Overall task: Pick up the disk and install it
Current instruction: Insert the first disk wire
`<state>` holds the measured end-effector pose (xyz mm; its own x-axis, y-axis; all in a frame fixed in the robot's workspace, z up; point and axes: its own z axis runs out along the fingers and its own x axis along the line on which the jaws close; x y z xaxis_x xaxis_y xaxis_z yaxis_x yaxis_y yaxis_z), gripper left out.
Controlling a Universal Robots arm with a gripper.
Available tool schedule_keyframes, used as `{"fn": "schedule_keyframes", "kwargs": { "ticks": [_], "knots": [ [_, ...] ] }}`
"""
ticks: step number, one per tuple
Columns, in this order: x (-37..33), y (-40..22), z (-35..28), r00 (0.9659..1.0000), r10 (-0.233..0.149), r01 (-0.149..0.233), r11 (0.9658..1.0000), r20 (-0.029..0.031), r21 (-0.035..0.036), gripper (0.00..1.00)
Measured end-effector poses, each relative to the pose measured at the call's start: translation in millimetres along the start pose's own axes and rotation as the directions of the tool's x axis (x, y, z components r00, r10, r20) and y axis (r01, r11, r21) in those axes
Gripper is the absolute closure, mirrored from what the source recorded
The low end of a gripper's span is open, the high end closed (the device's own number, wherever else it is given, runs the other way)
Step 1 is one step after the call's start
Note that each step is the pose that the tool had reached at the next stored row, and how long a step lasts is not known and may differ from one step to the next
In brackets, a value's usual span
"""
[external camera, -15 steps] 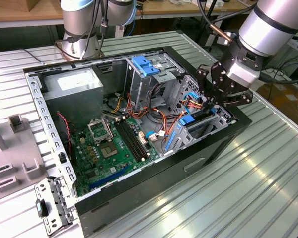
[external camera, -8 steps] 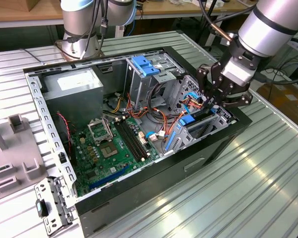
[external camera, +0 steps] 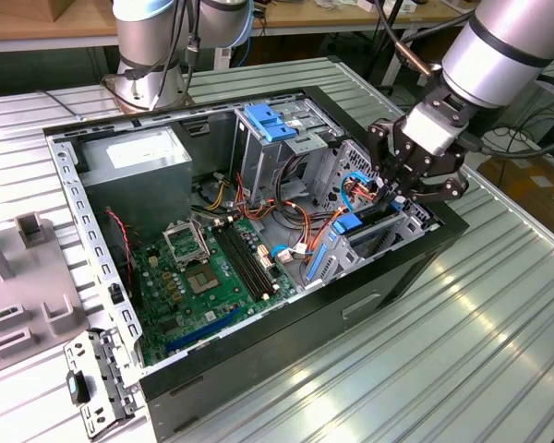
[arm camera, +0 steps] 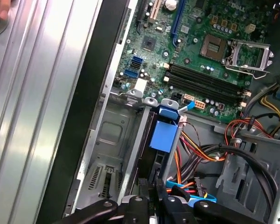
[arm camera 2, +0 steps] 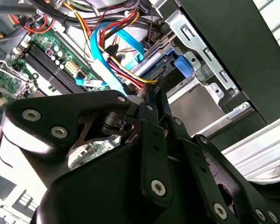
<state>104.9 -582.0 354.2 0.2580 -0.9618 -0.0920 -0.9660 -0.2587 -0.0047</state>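
The disk (arm camera: 163, 135) stands on edge in the drive bay at the front corner of the open computer case (external camera: 286, 314). Its blue carrier rail and dark edge show in both wrist views, as does the same disk (arm camera 2: 177, 65), and the exterior view has the disk (external camera: 351, 224) low in the bay. My gripper (external camera: 402, 198) reaches down into that bay from the exterior view's right. The gripper (arm camera 2: 153, 91) has its fingers drawn together, their tips at the near end of the blue rail. The gripper (arm camera: 156, 182) sits in line with the slot.
Orange, red and blue cables (arm camera: 200, 154) run close beside the bay. The green motherboard (external camera: 203, 277), a grey power supply box (external camera: 134, 157) and a bare blue bracket (external camera: 268, 120) on the drive cage fill the case. A second arm's base (external camera: 152, 65) stands behind, and a grey fixture (external camera: 28, 277) lies at the exterior view's left.
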Motion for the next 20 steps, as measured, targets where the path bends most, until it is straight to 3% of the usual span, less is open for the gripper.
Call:
{"fn": "schedule_keyframes", "kwargs": {
  "ticks": [7,12,16,20],
  "knots": [
    [0.1,0.0,0.9,0.9968,0.079,-0.079,0.9968,0.0,0.0074,0.82],
    [0.1,0.0,1.3,0.9937,0.112,-0.112,0.9936,0.0001,0.0104,0.82],
    [0.2,0.0,1.7,0.9894,0.145,-0.145,0.9894,0.0004,0.0134,0.82],
    [0.2,0.0,2.4,0.981,0.194,-0.194,0.9808,0.0009,0.018,0.82]
  ]
}}
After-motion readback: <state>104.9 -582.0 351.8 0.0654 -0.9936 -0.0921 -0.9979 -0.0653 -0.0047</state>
